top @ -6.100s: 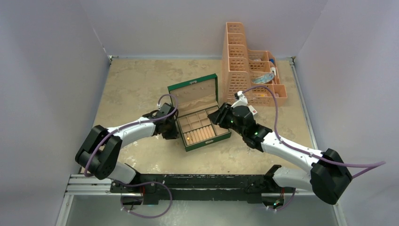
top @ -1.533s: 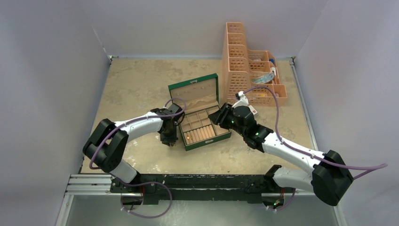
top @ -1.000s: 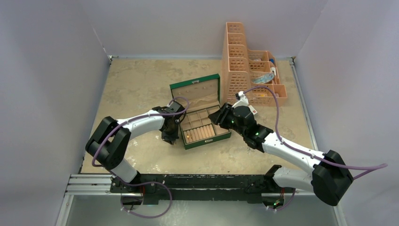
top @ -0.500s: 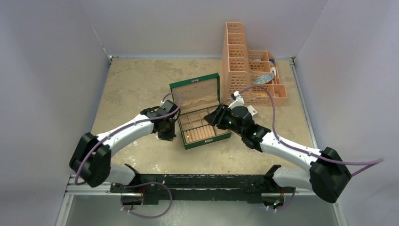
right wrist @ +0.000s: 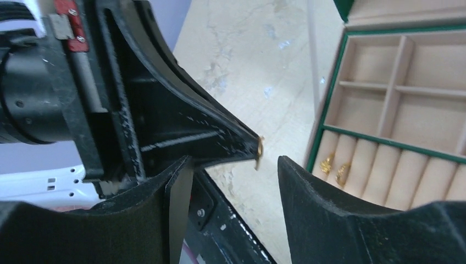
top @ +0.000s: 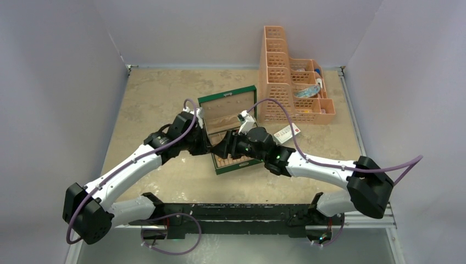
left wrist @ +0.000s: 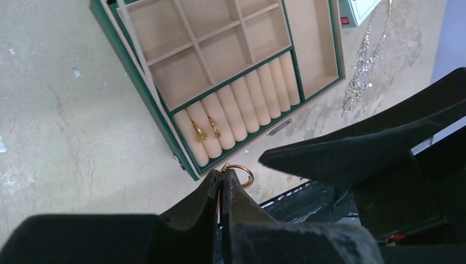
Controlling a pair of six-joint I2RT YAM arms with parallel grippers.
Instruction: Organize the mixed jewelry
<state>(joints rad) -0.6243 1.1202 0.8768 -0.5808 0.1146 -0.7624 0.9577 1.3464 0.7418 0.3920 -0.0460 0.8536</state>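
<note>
Both jaws have met at box (top: 228, 111) corner | left jaws clamp gold ring (left wrist: 239, 174) | right jaws spread either side.

L gripper (left wrist: 221, 184) lifted off table, gold ring (right wrist: 259, 147) pinched; R gripper (right wrist: 233, 161) swung left across green box (top: 243, 164), jaws wider, apparently flanking ring.

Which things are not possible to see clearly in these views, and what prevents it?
1. Top view: the gold ring between the jaws of the left gripper is too small.
2. Top view: the jaws of the right gripper cover the green box's front rolls.
3. Left wrist: the white card box is cut by the upper edge.
4. Right wrist: the right edge cuts the green box; the silvery chain is outside.
</note>
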